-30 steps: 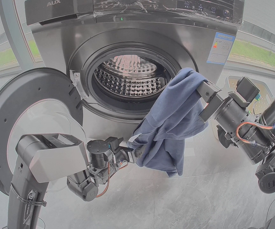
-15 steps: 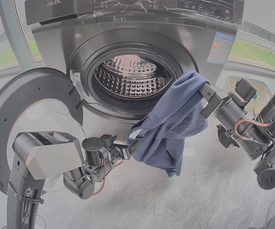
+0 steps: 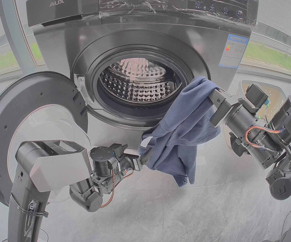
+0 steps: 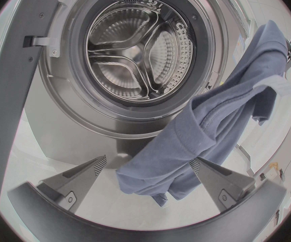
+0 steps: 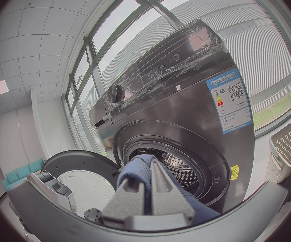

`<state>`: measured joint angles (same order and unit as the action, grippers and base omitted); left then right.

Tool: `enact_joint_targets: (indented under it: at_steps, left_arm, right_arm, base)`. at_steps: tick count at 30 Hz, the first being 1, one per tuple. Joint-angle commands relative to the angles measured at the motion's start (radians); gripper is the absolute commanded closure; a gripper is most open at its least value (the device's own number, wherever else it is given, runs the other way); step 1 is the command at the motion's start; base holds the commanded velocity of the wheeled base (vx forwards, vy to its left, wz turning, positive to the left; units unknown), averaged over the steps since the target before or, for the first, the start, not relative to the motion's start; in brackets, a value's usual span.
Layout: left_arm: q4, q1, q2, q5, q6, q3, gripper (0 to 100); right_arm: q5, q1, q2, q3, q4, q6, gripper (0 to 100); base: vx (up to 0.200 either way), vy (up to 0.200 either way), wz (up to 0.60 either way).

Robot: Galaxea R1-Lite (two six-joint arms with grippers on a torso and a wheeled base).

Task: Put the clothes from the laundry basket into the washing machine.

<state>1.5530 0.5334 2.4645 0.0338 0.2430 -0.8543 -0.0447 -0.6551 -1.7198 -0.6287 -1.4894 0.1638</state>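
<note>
Shirt-loading step, roughly mid-carry I'd say. My right gripper (image 3: 216,96) was clenched on the top fold of the navy T-shirt (image 3: 182,128). The shirt hung in the air just right of the washing machine (image 3: 61,47) opening, not in the drum (image 3: 135,84) yet. My left gripper (image 3: 148,158) sat spread wide at the shirt's low hem, gripping nothing. Next move, I figured, was to swing the right arm left and far into the drum, then let go and tuck in the dangling hem.
</note>
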Motion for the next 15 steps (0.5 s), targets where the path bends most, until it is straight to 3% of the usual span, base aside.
enact_joint_targets:
  at_steps: [1,15]
  left_arm:
    - [0.009,0.011,0.022,0.0,-0.001,-0.008,0]
    - [0.007,-0.004,0.067,0.006,-0.01,-0.08,0]
  right_arm:
    - [0.0,-0.006,-0.001,0.001,-0.002,0.0,100]
    - [-0.001,-0.032,0.005,0.006,-0.002,0.003,100]
  base:
    - [0.0,0.0,0.0]
    - [0.0,0.0,0.0]
